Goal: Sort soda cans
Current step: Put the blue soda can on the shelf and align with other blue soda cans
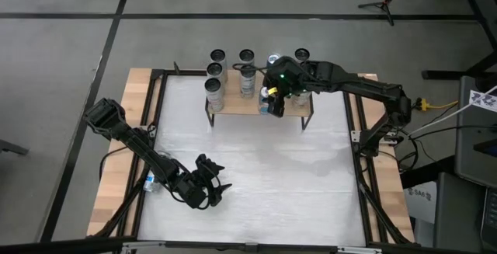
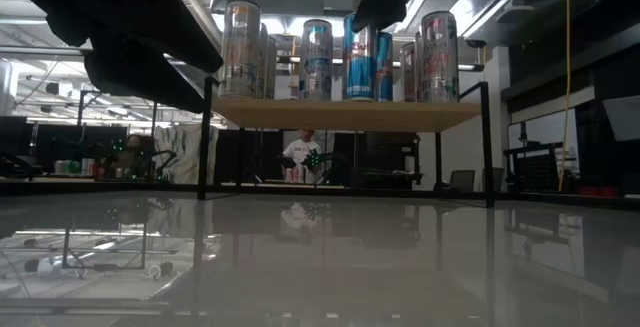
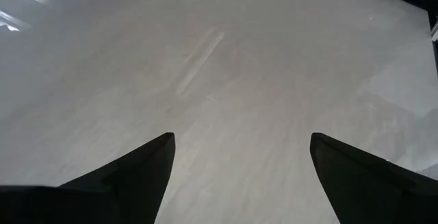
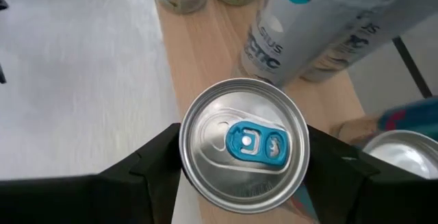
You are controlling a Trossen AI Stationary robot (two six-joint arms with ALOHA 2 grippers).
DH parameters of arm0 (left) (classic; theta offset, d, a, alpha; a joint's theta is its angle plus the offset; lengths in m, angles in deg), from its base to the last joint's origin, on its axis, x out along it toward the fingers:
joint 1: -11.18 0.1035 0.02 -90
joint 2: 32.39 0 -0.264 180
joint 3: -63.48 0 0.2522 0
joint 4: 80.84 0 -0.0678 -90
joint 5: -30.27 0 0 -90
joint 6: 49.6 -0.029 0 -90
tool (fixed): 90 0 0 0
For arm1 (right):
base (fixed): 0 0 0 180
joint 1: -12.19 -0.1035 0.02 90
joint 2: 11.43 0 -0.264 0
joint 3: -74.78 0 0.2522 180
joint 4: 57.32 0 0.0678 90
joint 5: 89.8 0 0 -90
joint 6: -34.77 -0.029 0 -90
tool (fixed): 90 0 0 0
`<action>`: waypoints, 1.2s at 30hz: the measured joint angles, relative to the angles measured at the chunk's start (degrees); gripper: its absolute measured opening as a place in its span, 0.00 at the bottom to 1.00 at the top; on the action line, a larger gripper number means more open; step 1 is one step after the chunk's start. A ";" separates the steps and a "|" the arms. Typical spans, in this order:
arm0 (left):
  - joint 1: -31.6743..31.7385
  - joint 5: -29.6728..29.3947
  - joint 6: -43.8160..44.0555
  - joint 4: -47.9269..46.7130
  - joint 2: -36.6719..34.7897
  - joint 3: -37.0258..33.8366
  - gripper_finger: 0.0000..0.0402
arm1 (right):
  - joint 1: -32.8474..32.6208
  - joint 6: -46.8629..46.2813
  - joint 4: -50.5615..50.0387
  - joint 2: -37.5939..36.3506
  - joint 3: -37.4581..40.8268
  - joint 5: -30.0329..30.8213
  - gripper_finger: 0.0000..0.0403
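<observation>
My right end effector (image 4: 244,148) reaches far forward with fingers spread, while my left end effector (image 3: 239,176) hangs low, fingers wide apart.

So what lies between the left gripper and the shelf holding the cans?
Only bare white tabletop: the high view shows nothing between the left gripper, open near the front, and the wooden shelf. The left wrist view shows the same bare surface.

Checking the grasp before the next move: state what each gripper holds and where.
The right gripper has its fingers around a blue-tabbed soda can, near its top. The left gripper holds nothing.
</observation>
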 joint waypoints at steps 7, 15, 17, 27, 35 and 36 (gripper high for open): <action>0.00 0.00 0.04 -0.01 0.00 0.00 0.83 | 0.22 2.01 -0.49 -0.02 -0.02 -0.41 0.60; 0.00 0.00 0.06 0.00 0.00 0.00 0.83 | 0.22 2.95 -3.02 -1.26 0.02 -0.55 0.60; 0.02 0.00 0.06 -0.02 0.00 0.00 0.83 | 0.22 2.90 -3.81 -1.50 0.04 -0.55 0.60; 0.02 0.00 0.15 0.00 0.00 0.00 0.83 | 0.22 2.77 -6.10 -2.10 0.05 1.23 0.60; 0.00 0.00 0.15 0.03 0.00 0.00 0.83 | 0.22 4.20 -5.96 -2.10 0.04 5.45 0.60; 0.02 0.00 0.15 0.03 0.00 0.00 0.83 | 0.22 4.38 -5.82 -2.10 0.04 5.55 0.60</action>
